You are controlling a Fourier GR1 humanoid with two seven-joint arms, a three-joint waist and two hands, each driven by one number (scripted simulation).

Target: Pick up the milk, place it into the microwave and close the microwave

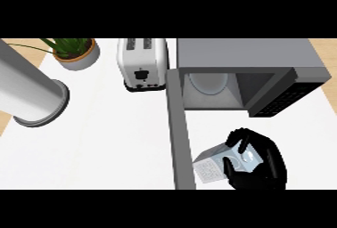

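The milk [217, 164] is a white-grey carton with a printed label and a round cap, tilted, in front of the microwave's opening. My right hand [263, 162] curls round it from the right, fingers over its top and thumb below. The grey microwave [244, 55] stands at the back right with its cavity open and a glass turntable [209, 83] inside. Its door [176, 129] is swung out toward me, running down the view just left of the carton. My left hand does not show.
A white toaster [141, 64] stands left of the microwave. A potted plant [76, 51] sits at the back left. A large grey cylinder [30, 89] leans over the counter's left side. Open white counter [112, 142] lies left of the door.
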